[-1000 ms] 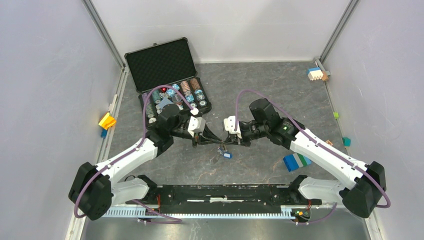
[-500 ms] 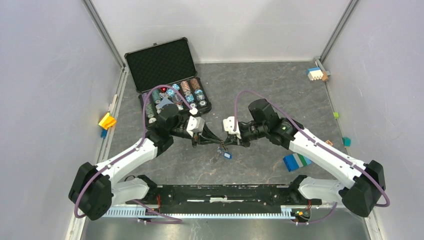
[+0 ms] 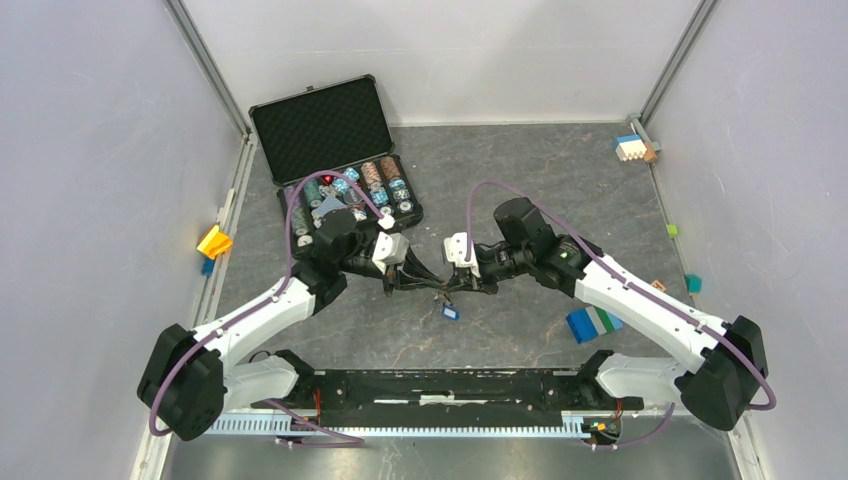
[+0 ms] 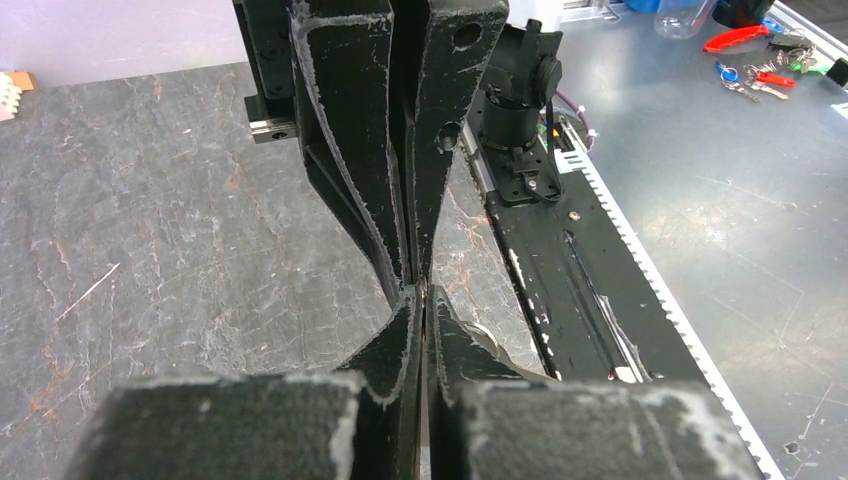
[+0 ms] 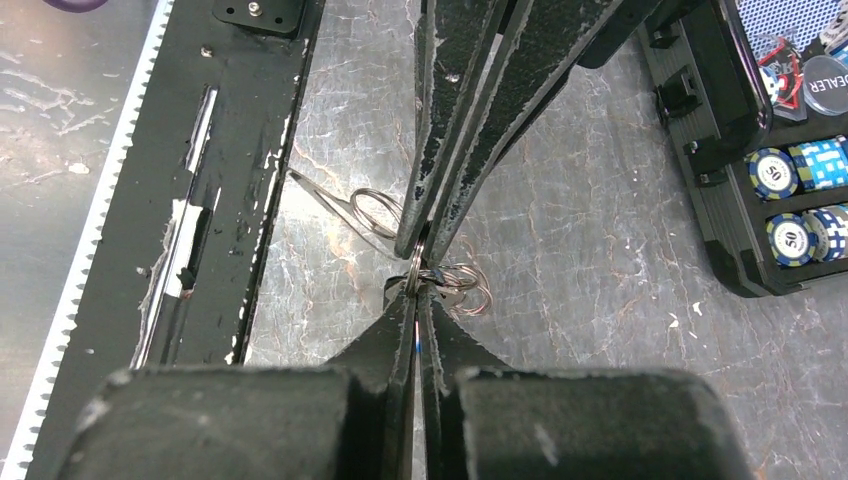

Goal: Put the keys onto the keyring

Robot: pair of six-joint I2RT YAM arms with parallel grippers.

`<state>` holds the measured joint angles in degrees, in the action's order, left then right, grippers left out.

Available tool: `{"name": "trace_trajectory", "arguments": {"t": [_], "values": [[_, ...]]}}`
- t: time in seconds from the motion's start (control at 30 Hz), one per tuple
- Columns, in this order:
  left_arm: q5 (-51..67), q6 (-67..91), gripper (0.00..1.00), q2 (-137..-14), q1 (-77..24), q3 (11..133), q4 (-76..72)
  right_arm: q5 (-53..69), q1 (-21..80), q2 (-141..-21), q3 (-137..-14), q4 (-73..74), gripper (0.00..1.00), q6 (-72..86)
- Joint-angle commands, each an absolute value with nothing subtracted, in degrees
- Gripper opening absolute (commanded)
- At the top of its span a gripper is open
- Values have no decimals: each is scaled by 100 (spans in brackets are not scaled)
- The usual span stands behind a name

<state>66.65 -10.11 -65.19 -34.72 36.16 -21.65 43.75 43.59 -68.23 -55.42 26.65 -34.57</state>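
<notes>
My left gripper (image 3: 431,284) and right gripper (image 3: 449,288) meet tip to tip well above the table, both shut. In the right wrist view the keyring (image 5: 414,270) stands edge-on between my right fingertips, and the left gripper's tips (image 5: 421,240) press on it from above. Thin wire rings and a dark key (image 5: 462,288) hang beside it. A blue-tagged key (image 3: 451,312) hangs just below the tips. In the left wrist view my left gripper (image 4: 418,292) is shut against the right one's fingers (image 4: 440,120). What sits between the pads is hidden.
A loose ring with a thin metal piece (image 5: 362,211) is by the fingers; it also shows in the left wrist view (image 4: 490,336). An open case of poker chips (image 3: 348,190) stands behind the left arm. A blue-green block (image 3: 592,323) lies right.
Both grippers have barely moved, still tip to tip. The blue-tagged key has moved a little left.
</notes>
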Motion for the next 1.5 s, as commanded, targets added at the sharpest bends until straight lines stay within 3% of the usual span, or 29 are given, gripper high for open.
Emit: {"name": "trace_trajectory", "arguments": {"t": [0.0, 0.1, 0.33, 0.47, 0.7, 1.27, 1.47], "values": [[6930, -829, 2, -6425, -3472, 3609, -2591, 4454, 4342, -6884, -5619, 2505, 6, -3446], [6919, -856, 2, -6416, -3464, 3587, -2584, 4371, 4342, -6810, -5554, 2494, 8, -3485], [6902, -942, 2, -6422, -3458, 3606, -2473, 4166, 4298, -6503, -5512, 2636, 32, -3676], [6875, -807, 2, -6439, -3454, 3617, -2622, 4279, 4272, -6256, -5451, 2538, 38, -3712], [6672, 618, 2, -6551, -3372, 3399, -4228, 4559, 4253, -6067, -5224, 2004, 34, -3465], [6480, 493, 2, -6550, -3369, 3351, -4035, 4609, 4227, -6104, -5125, 1461, 33, -2936], [6416, 501, 2, -6586, -3367, 3362, -4029, 4673, 4219, -6115, -5080, 1389, 26, -2865]]}}
